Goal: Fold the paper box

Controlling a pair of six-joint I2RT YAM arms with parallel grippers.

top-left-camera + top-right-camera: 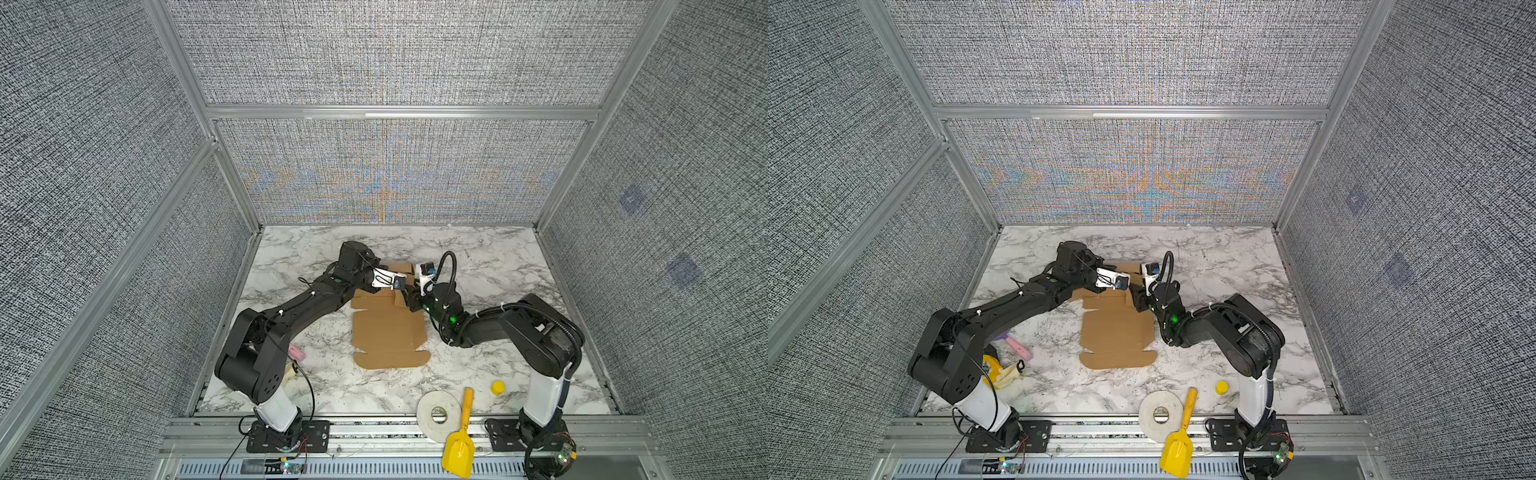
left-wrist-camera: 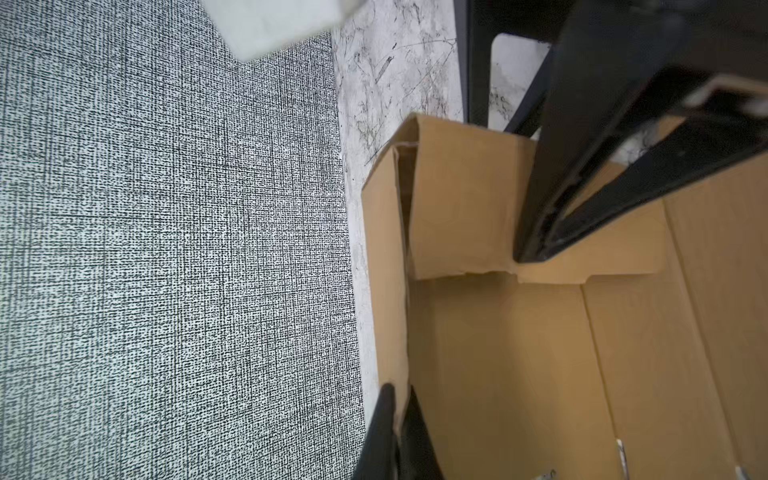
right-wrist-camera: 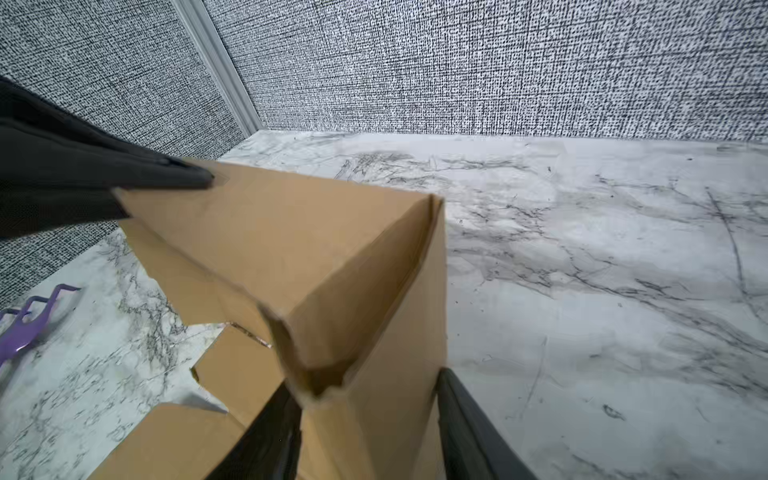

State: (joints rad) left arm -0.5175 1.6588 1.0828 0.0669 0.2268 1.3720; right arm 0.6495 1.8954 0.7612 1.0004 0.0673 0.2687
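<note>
A: Checking progress, how far along?
B: Early. The paper box (image 1: pixel 388 332) lies on the counter (image 1: pixel 498 266); only its far wall and one side stand, near panels flat. The left end effector (image 2: pixel 400 392) pinches that wall; the right end effector (image 3: pixel 368 380) straddles the side, grip unclear.

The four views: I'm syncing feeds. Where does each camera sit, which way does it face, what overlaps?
A top view: high in front, looking down at the paper box; both arms show.
A top view: same head, same table; both arms show.
Left wrist: on the left arm, facing along the left gripper, shut on a box wall.
Right wrist: facing along the right gripper, straddling a box corner.
Shared: both wrist views see that raised wall.
</note>
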